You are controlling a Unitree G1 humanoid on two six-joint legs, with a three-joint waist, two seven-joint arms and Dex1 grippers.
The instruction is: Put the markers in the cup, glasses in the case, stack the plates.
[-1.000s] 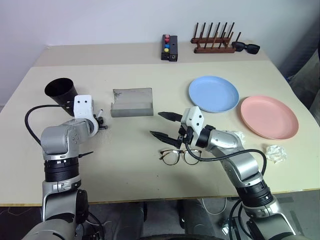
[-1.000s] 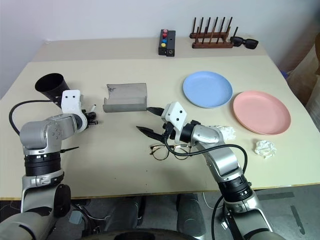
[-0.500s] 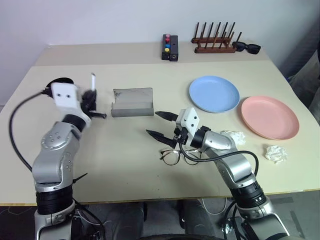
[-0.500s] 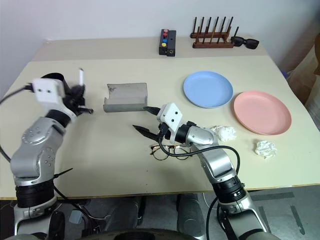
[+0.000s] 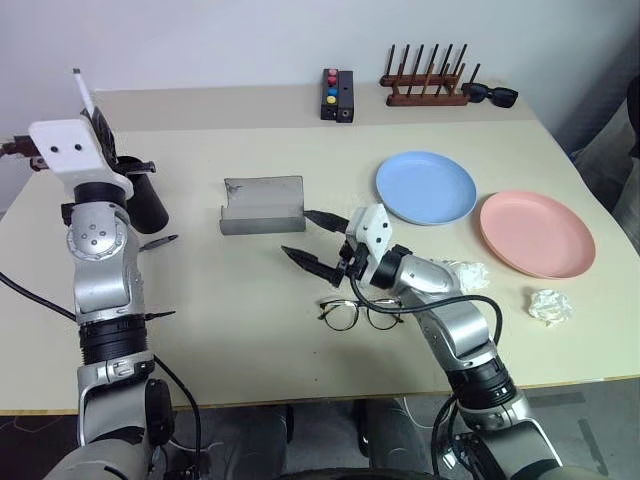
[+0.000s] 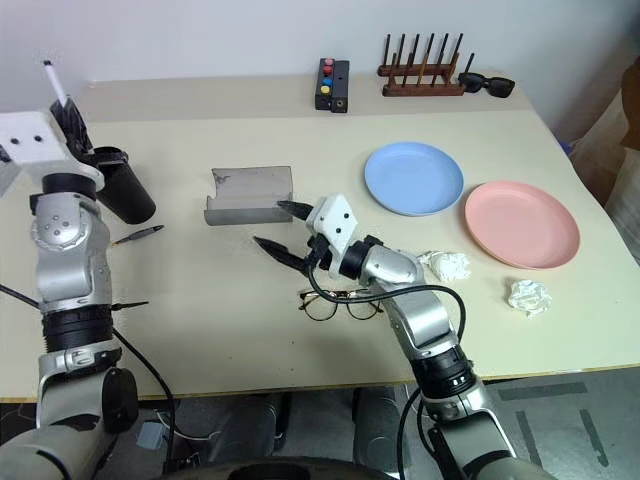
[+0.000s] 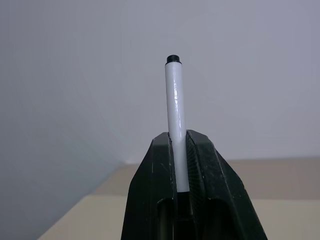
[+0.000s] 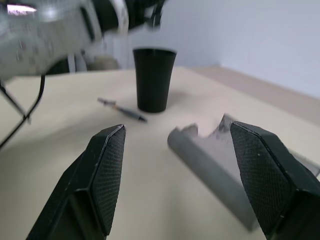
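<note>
Left claw (image 7: 176, 165): clenched on the white marker (image 7: 175, 115), raised near the cup (image 6: 122, 186), pen pointing up.
Cup: upright at the counter's (image 5: 250, 330) left side, just beside the raised arm.
Grey marker (image 6: 138, 235): lay on the counter in front of the cup, apart from it.
Right claw (image 5: 308, 238): released, jaws wide, hovering between the case (image 5: 262, 204) and the glasses (image 5: 360, 315), holding nothing.
Plates: blue plate (image 5: 426, 187) and pink plate (image 5: 538, 233) side by side, unstacked.
Risk, pen: the marker was pinched near its lower end, so tipping it over could have let it swing or slip and miss the rim.
Risk, cup: an arm this close could have knocked the cup over.
Risk, glasses: thin wire frames flat on the counter could have skidded from a wide claw.
</note>
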